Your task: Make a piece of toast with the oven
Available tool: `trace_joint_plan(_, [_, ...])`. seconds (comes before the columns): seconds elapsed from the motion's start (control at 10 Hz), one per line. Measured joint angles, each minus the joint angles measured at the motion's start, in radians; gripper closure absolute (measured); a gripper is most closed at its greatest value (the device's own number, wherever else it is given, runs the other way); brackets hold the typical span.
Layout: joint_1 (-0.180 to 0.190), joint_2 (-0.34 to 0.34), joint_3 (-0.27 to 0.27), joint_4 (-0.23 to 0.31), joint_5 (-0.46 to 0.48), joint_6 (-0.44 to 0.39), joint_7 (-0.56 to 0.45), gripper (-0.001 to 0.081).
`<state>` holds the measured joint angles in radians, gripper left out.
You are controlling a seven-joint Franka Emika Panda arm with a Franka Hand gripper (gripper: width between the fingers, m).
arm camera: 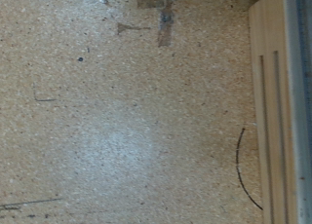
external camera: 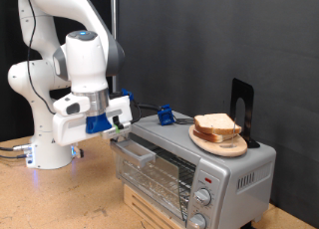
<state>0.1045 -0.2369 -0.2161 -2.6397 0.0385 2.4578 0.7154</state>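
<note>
Against a black curtain (external camera: 199, 40), the gripper (external camera: 118, 129) hung over the speckled tabletop (external camera: 60, 204) beside the oven (external camera: 189, 167); I cannot tell whether its fingers were apart. The piece of toast (external camera: 217, 124) lay on a wooden plate (external camera: 221, 144) atop the oven.

The oven (external camera: 189, 164) looks of brushed silver metal with a glass door. The plate (external camera: 219, 142) is wood. The surface (arm camera: 127, 127) is speckled and matt.

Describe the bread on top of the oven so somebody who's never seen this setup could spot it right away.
Find the silver oven at the exterior view's lower right. On its roof sits a round wooden plate before a black stand. The piece of toast tops that plate's stack: pale, square, brown-crusted.
</note>
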Motion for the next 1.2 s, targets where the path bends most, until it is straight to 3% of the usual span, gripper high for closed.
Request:
trace_joint_plan(0.4, [-0.032,0.053,-0.007,0.007,0.011,0.068,0.019,-0.0003])
trace_joint_plan(0.7, [-0.004,0.046,-0.010,0.085,0.210,0.013,-0.081,-0.0003])
trace_joint_plan(0.8, [0.007,0.037,-0.006,0.116,0.233,-0.021,-0.084,-0.0003])
trace_joint_plan(1.2, [0.017,0.045,0.055,0.154,0.165,-0.036,0.020,-0.0003])
